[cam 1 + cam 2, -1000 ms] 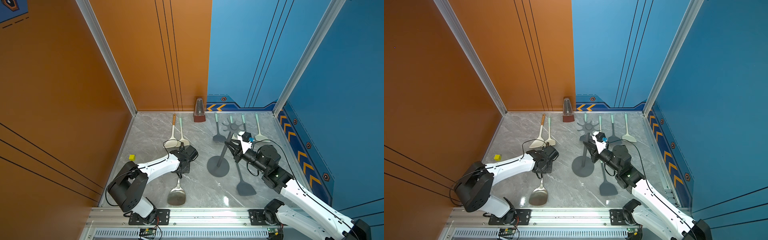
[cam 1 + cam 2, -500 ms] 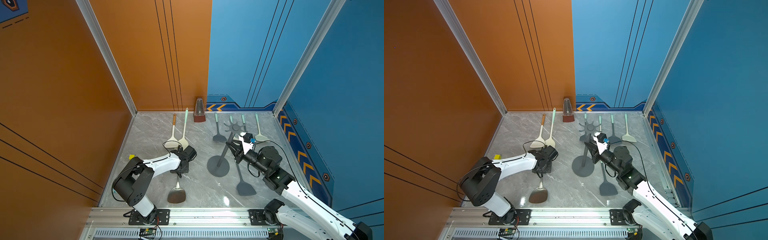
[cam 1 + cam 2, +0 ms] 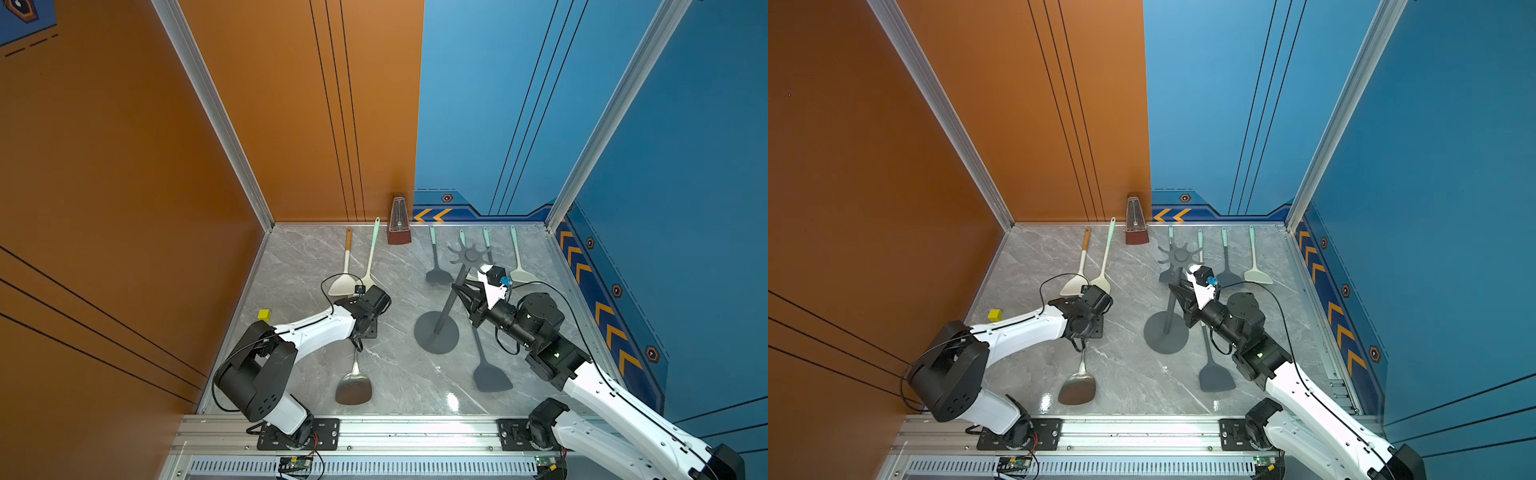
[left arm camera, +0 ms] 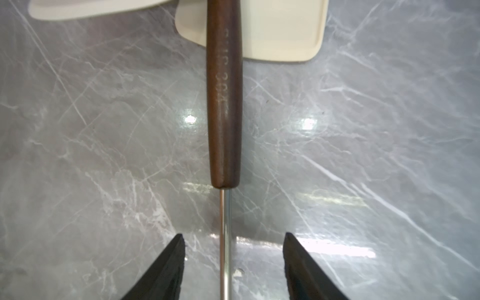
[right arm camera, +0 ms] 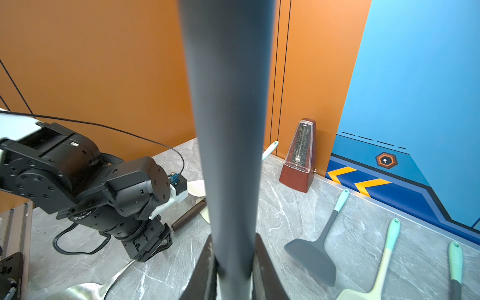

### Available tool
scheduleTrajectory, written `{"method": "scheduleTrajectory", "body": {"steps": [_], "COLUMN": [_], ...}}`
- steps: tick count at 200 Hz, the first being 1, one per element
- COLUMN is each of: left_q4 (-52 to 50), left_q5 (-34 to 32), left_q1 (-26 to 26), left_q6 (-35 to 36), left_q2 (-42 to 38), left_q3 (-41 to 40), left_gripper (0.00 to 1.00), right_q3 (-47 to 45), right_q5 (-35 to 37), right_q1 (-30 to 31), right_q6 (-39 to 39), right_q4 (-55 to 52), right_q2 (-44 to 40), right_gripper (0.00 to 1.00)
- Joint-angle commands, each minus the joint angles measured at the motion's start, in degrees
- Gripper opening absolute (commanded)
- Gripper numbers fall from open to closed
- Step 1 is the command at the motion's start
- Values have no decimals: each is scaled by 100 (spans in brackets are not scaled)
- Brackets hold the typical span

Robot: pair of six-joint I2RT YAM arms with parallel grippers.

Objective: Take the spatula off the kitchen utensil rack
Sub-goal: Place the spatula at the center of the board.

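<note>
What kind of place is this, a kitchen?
Probably a robot test booth, not a real kitchen: a left arm and right arm sit on a metal rail, orange wall and blue wall enclose it, and spatulas surround a kitchen utensil rack.

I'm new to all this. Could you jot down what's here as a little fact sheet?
Rack: standing on the table, pole clamped by the right pincer
Metal spatula: lying on the table
Left pincer: open, astride that spatula's thin shaft, not gripping
Other spatulas: several, flat on the table
Back wall: metronome
</note>
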Motion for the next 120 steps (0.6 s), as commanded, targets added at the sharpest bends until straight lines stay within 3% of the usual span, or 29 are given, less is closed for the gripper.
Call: {"method": "scheduleTrajectory", "body": {"steps": [1, 13, 33, 51, 78, 100, 120], "left_q4": [-11, -13, -12, 0, -4, -4, -6], "left_q5": [-239, -309, -395, -539, -688, -806, -814], "left_q1": [-155, -210, -280, -336, -359, -337, -285], "left_q6": [64, 104, 246, 467, 737, 865, 962], "left_q2": [-444, -692, -1092, -1367, -1617, -1686, -1649], "left_q3": [137, 175, 301, 429, 559, 587, 624], "left_gripper": [79, 92, 94, 94, 95, 98, 98], "right_q3": [-152, -148, -171, -210, -274, -321, -338], "right_q5": [194, 204, 205, 192, 187, 198, 271], "right_q1": [9, 22, 43, 69, 154, 229, 303], "right_q6": [120, 117, 112, 120, 102, 51, 15], "right_q4": [-1152, -1159, -1160, -1169, -1217, -1278, -1368], "right_q2": [69, 36, -42, -147, -429, -738, -1037], "right_gripper": [0, 0, 5, 18, 46, 61, 66]}}
